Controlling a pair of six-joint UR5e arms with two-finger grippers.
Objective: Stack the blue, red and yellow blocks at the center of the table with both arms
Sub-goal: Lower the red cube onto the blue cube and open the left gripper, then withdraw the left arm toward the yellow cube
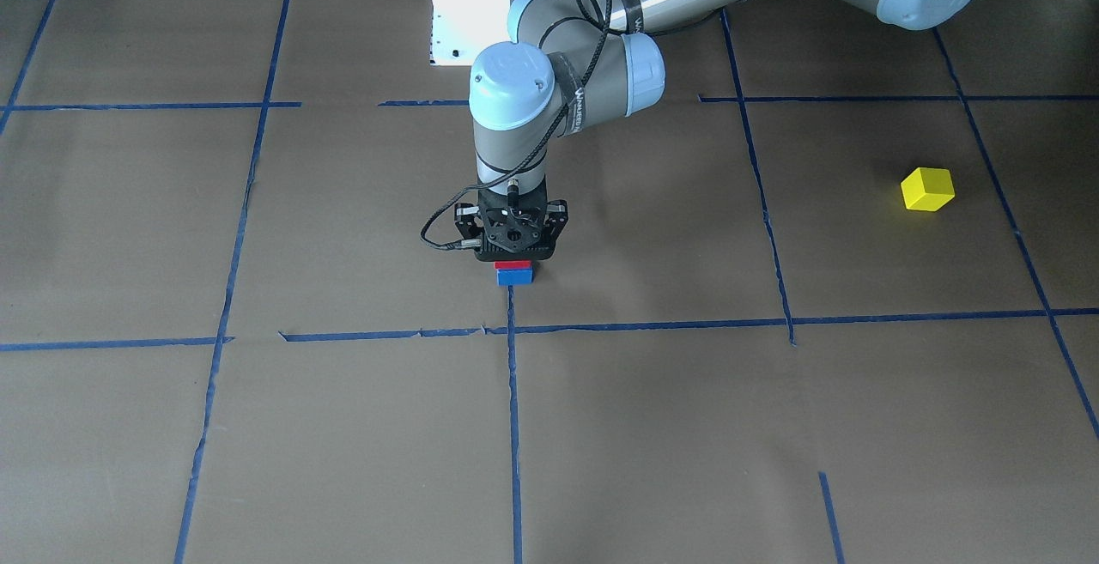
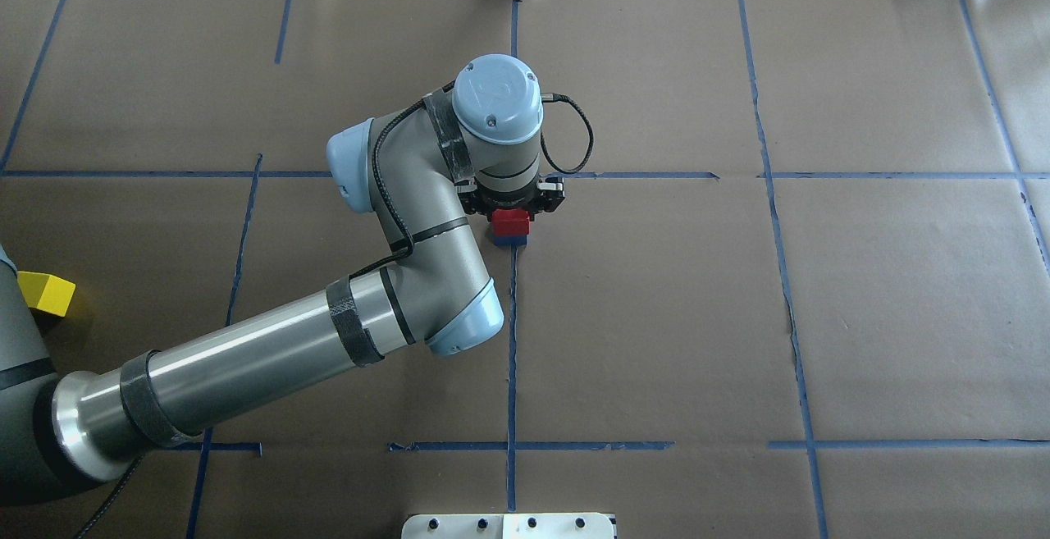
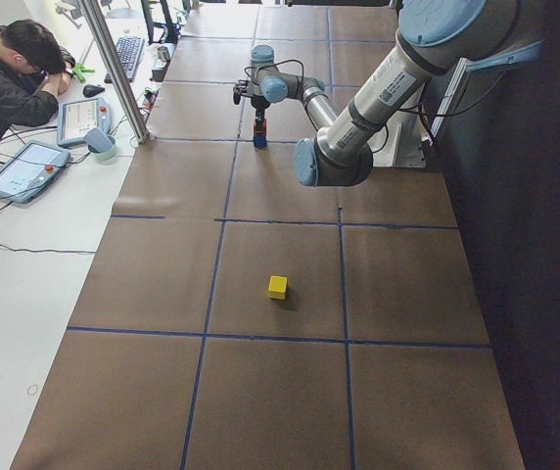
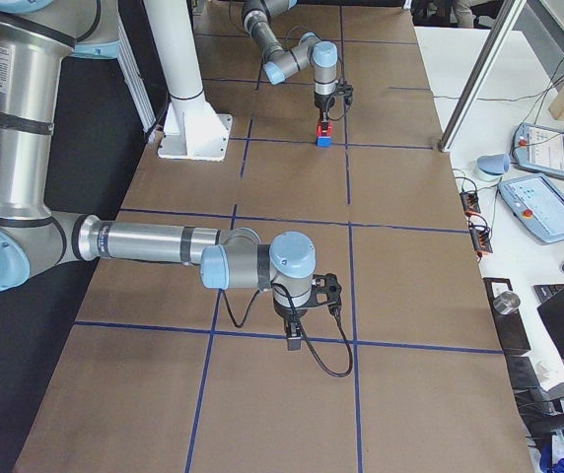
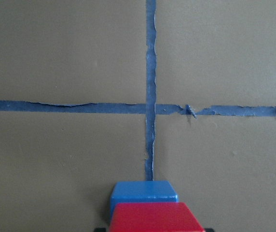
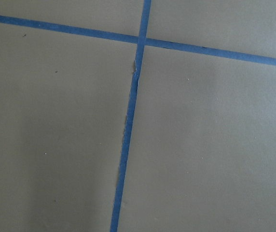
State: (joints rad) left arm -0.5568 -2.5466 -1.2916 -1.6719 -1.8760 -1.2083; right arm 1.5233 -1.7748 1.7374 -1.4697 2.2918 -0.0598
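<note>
A small red block (image 1: 513,265) sits squarely on a blue block (image 1: 515,277) of matching size. Both are directly under the left gripper (image 1: 513,255), with the red one between its jaws; whether they press it is unclear. A yellow block (image 1: 927,189) lies alone, slightly turned, well apart from those jaws, towards the robot's left.

The left tool (image 1: 513,256) hides its fingertips from us — the red block (image 5: 155,218) runs off the frame's bottom; we cannot judge the small right tool (image 4: 294,339).
</note>
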